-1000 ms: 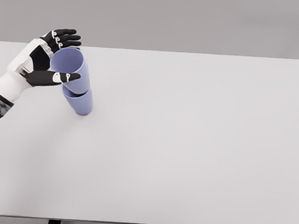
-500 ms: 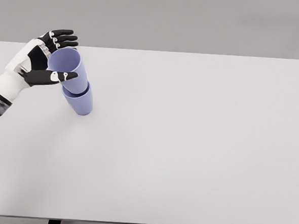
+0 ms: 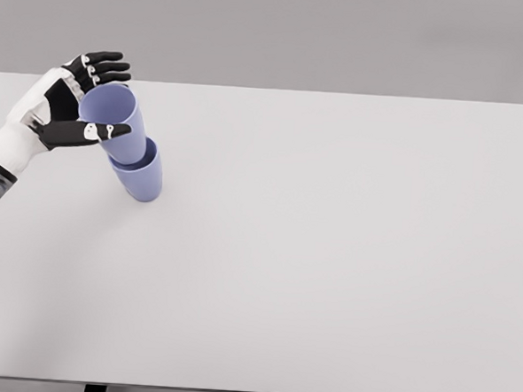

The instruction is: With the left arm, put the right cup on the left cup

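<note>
Two lavender cups stand nested at the table's far left. The lower cup (image 3: 141,180) rests on the table. The upper cup (image 3: 115,123) sits inside it and leans to the left, its open mouth facing up and left. My left hand (image 3: 83,96) wraps the upper cup near its rim, with the thumb (image 3: 106,131) across the front wall and the fingers (image 3: 105,64) curved behind the rim. The right arm does not show.
The white table (image 3: 329,253) stretches wide to the right of the cups. Its far edge runs just behind my left hand, and its left edge lies close by.
My left hand has shifted slightly left. The upper cup's rim went with it, so that cup now leans more to the left. The lower cup has stayed put.
</note>
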Available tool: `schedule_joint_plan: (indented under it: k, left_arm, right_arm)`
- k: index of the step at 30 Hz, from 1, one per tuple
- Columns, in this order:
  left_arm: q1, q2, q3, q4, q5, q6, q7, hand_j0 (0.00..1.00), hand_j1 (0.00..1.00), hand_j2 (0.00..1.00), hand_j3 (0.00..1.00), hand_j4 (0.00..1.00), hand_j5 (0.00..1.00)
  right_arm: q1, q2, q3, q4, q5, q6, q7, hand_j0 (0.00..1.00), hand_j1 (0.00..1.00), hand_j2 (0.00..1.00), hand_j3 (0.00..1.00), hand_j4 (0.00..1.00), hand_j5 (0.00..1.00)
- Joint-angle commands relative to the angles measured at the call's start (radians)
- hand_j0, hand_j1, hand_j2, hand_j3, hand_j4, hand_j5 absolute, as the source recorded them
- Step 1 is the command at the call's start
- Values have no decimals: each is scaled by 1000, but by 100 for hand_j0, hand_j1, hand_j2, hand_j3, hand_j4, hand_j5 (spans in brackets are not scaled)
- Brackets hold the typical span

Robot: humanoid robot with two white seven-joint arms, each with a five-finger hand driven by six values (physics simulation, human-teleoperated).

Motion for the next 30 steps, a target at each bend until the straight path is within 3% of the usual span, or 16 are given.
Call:
schedule_joint_plan:
  k: [1, 30]
  left_arm:
    - [2, 1, 0, 5, 5, 0, 1, 77, 77, 77, 77, 77, 77]
    - [-2, -10, -14, 21, 4, 0, 1, 78, 78, 78, 78, 78, 78]
  right_arm:
    - [0, 0, 0, 0, 0, -1, 0, 100, 100, 100, 100, 100, 100]
    - [0, 0, 0, 0, 0, 1, 0, 100, 100, 100, 100, 100, 100]
